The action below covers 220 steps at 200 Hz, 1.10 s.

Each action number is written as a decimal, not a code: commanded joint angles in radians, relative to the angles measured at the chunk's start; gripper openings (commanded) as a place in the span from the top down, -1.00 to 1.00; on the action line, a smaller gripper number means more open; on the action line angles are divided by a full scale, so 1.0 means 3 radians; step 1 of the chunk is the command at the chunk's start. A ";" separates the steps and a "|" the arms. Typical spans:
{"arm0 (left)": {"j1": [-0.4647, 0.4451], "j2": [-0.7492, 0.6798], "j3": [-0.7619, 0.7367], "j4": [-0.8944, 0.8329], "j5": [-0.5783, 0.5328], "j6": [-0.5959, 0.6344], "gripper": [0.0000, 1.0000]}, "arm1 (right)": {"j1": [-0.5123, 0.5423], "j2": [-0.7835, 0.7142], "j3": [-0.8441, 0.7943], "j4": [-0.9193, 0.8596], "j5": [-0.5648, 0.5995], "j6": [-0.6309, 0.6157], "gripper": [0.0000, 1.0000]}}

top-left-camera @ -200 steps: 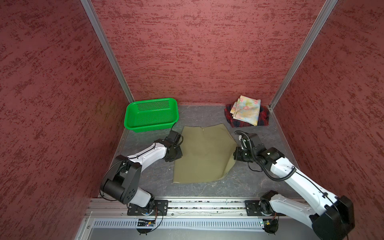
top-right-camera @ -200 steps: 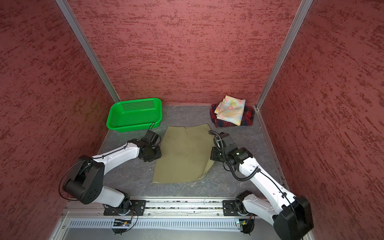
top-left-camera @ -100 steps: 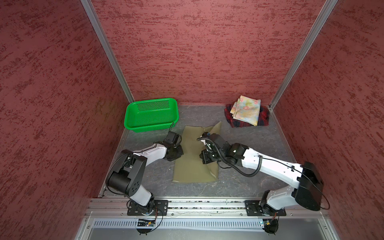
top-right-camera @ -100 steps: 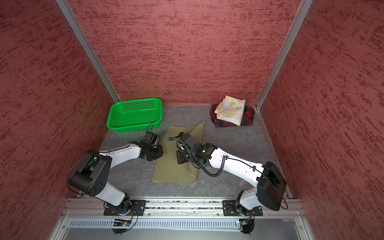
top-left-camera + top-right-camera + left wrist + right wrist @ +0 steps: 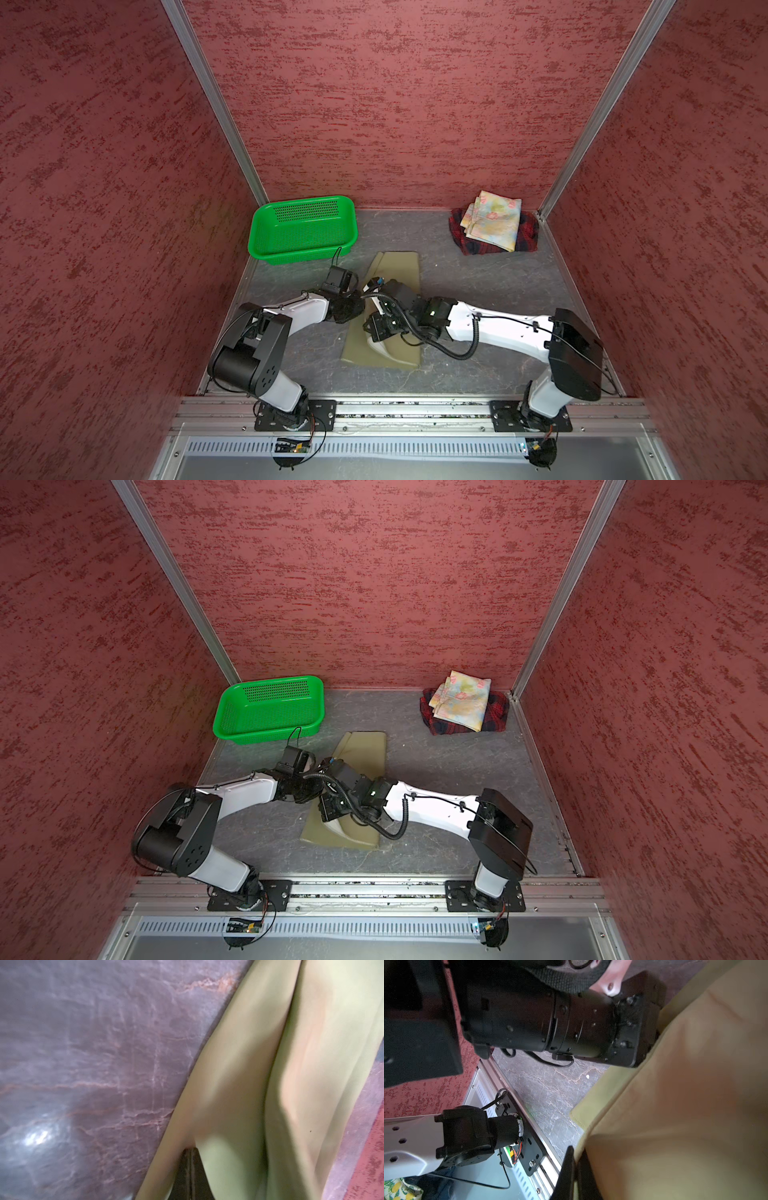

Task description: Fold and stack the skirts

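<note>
Right end effector (image 5: 575,1159) is swinging across leftward, folding the olive-khaki skirt (image 5: 397,266) over.
It and the left end effector (image 5: 190,1159) are each pinching its cloth; skirt is lying centre-frame on the tabletop (image 5: 478,282).

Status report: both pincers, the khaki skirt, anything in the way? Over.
Left pincer and right pincer both shut on khaki skirt. Skirt doubled over lengthwise. Pincers close together; green basket stands apart.

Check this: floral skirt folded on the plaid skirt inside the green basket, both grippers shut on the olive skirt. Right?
Not inside the green basket: both top views show the floral skirt on the plaid skirt on the table, far right corner. The olive skirt grip stands.
</note>
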 commanded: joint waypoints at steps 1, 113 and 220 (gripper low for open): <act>0.0073 -0.0059 -0.0131 -0.0142 0.0068 -0.0047 1.00 | -0.0006 0.0100 0.0166 0.0168 -0.0040 0.0074 1.00; 0.0679 -0.0815 -0.0355 -0.0486 0.0267 -0.0209 0.20 | -0.0474 -0.0387 -0.0207 -0.0018 0.0441 0.0321 -0.26; -0.0125 -0.0206 -0.0282 -0.0529 -0.0099 -0.0163 0.54 | -0.1567 -0.0001 -0.0725 0.0247 0.0537 0.0472 -0.22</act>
